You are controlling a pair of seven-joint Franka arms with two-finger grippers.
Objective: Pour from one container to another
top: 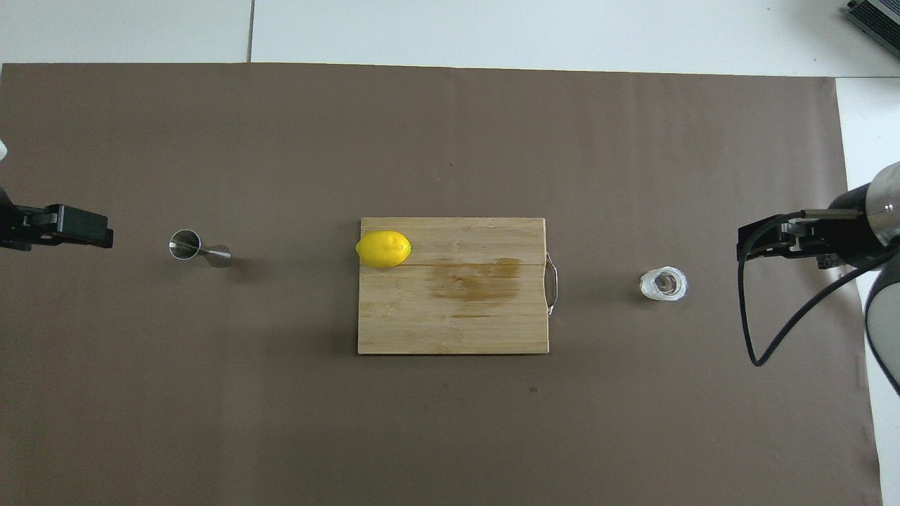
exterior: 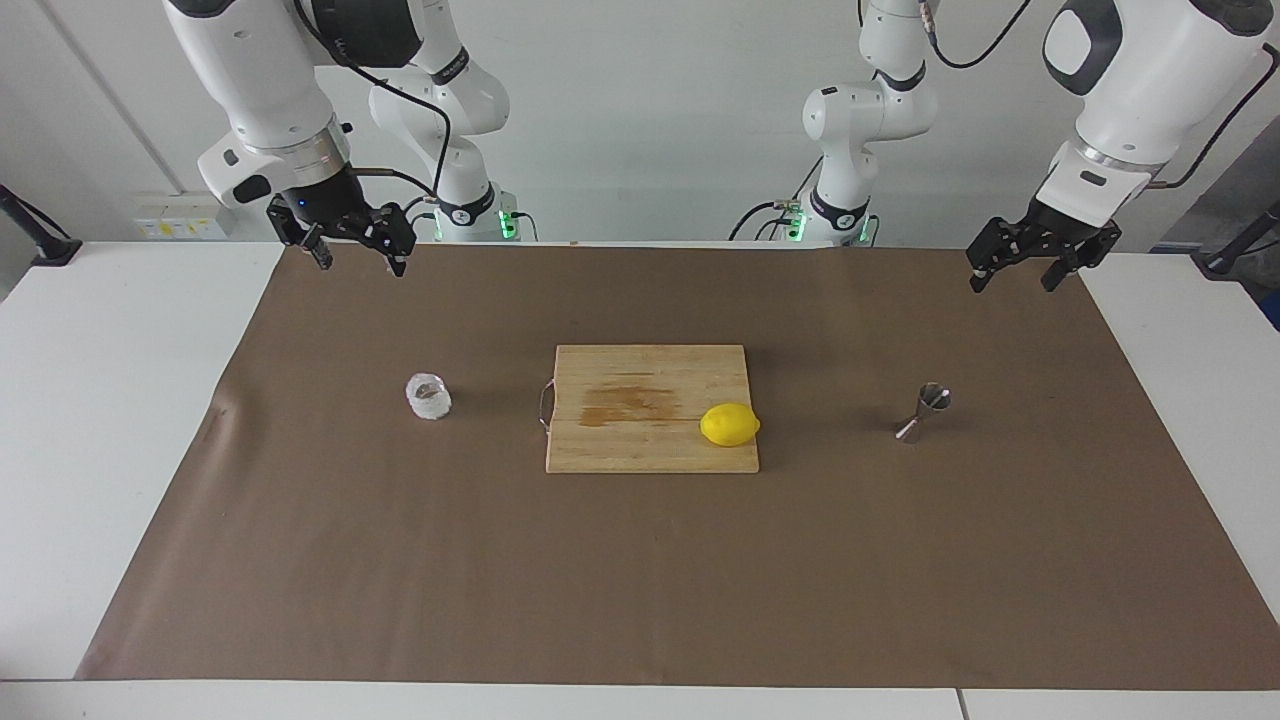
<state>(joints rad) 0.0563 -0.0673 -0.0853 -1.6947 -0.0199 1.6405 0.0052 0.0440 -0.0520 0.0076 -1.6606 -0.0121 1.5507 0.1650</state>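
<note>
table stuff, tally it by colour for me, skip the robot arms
clear: 1, glass cup
silver: 1, steel jigger
yellow: 1, lemon
wood tan: 1, cutting board
brown: 1, table mat
total: 5

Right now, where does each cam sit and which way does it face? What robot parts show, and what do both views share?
Facing view: high across the table, looking back at the robots; both arms show in part, left gripper and right gripper raised over the mat's robot-side corners.
Overhead view: above the robots' end, looking steeply down; only left gripper and right gripper show at the edges.
Shared: glass cup, jigger, cutting board, lemon, turned half a turn.
</note>
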